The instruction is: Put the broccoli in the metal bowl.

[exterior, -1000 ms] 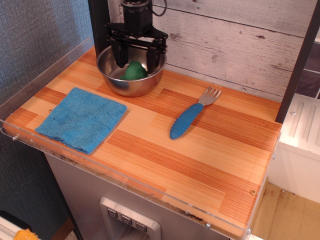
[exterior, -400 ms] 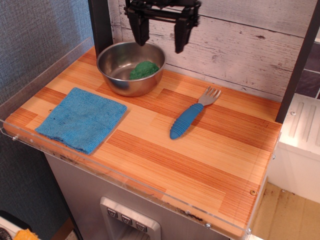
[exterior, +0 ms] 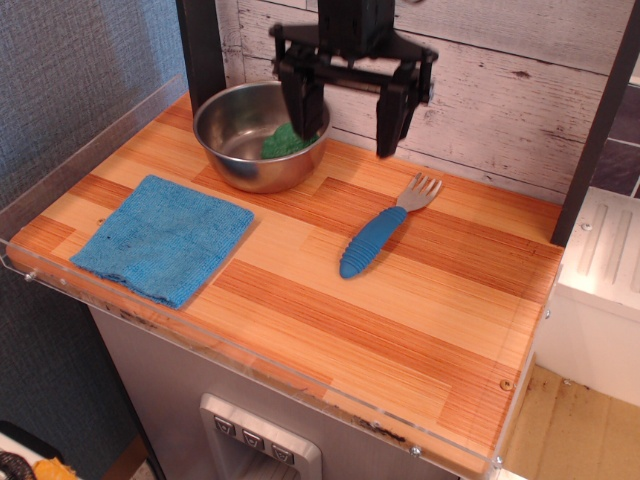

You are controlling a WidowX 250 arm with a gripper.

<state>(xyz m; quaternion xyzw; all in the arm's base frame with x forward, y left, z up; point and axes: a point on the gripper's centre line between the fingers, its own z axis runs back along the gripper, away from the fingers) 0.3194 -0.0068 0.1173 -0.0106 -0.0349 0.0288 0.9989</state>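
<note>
The green broccoli [exterior: 284,144] lies inside the metal bowl [exterior: 232,135] at the back left of the wooden table, partly hidden behind my left finger. My gripper [exterior: 346,122] is open and empty. It hangs above the table at the bowl's right rim, its two black fingers spread wide, one finger [exterior: 303,108] over the bowl's edge and the other to the right of the bowl.
A blue cloth [exterior: 163,237] lies at the front left. A fork with a blue handle [exterior: 376,239] lies in the middle right. A clear plastic rim [exterior: 250,355] runs along the table's front and left edges. A wooden wall stands behind.
My gripper let go of the broccoli, rose out of the bowl and moved right, then came down a little. The broccoli stays in the bowl.
</note>
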